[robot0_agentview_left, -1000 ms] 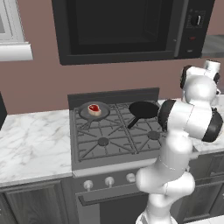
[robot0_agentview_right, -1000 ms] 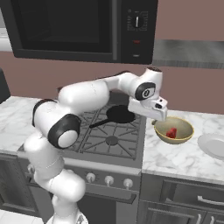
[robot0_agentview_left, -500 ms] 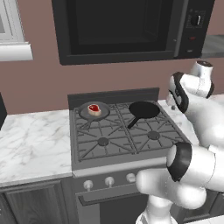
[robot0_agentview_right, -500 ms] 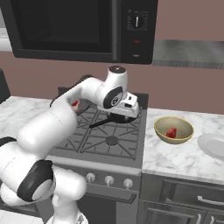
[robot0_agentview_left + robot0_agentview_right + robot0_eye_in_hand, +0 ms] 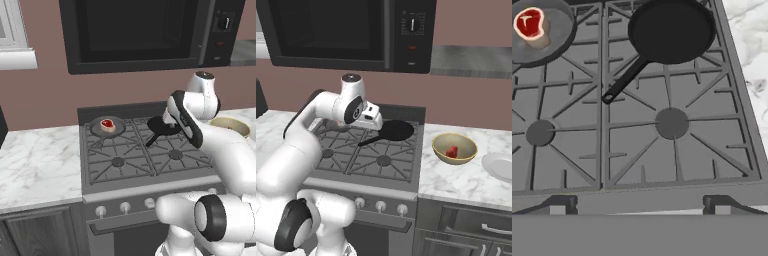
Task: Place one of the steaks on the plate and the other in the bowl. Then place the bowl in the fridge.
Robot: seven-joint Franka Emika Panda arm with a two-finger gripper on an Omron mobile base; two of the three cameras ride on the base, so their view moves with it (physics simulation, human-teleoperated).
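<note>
1 steak lies already in the bowl, right of centre. The other steak waits in the grey pan, upper left. The plate is bare. The gripper is wide apart, carrying nothing.

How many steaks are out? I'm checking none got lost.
2: one steak lies in the grey pan on the stove's back-left burner; the other steak sits in the bowl on the counter.

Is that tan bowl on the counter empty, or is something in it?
Not empty. The bowl sits upright on the marble counter with one red steak lying inside it.
</note>
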